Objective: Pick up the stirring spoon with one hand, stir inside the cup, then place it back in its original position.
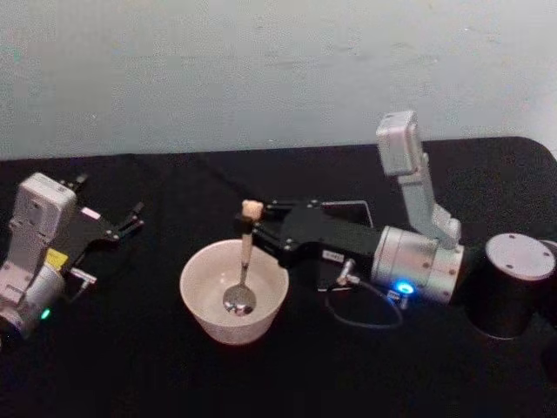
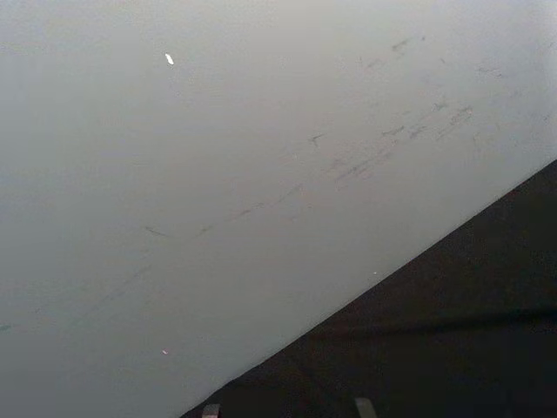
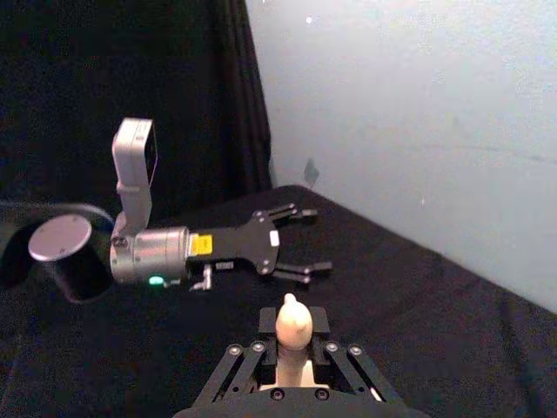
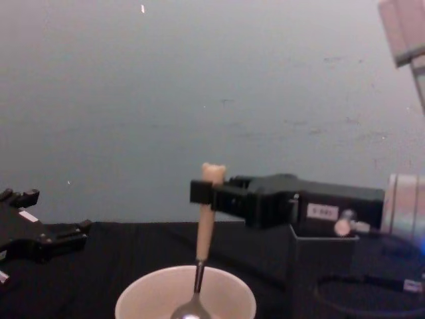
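Stirring spoon (image 1: 244, 261) in the cup, that's where we are! Widest first: a black-draped table (image 1: 130, 366) runs across in front of a pale wall (image 1: 261, 70). Over it, the right arm stretches in low from the robot's right, silver wrist and long black body lying almost level above the cloth. On the robot's left, the other arm is held level above the table, and the left gripper (image 1: 106, 198) has its fingers spread wide with nothing between them, well apart from the cup.

Under the right arm's black body sits a dark grey square holder (image 4: 319, 266), beside the cup, and a thin cable (image 1: 365, 318) loops in the air near the wrist.

Now the cup (image 1: 196, 270): wide, cream-white, upright in the middle of the table, just in front of the right gripper (image 1: 252, 228). That gripper's fingers are pinched on the spoon's peach handle right below the bear head, which pokes up above them. The spoon stands nearly upright, thin metal neck dropping past the rim, shiny round bowl down at the bottom of the cup.
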